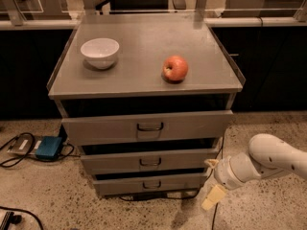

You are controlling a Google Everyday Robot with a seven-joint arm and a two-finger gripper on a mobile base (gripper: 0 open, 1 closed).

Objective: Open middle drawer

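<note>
A grey metal cabinet has three stacked drawers. The middle drawer has a flat grey front with a small dark loop handle and sits between the taller top drawer and the slim bottom drawer. Its front shows no tray behind it. My gripper is low at the cabinet's right front corner, level with the lower two drawers and to the right of the middle drawer's front. It is open and empty, with one cream finger pointing down towards the floor.
A white bowl and a red apple sit on the cabinet top. A blue box with cables lies on the speckled floor at the left. Dark counters run behind the cabinet. My white arm reaches in from the right.
</note>
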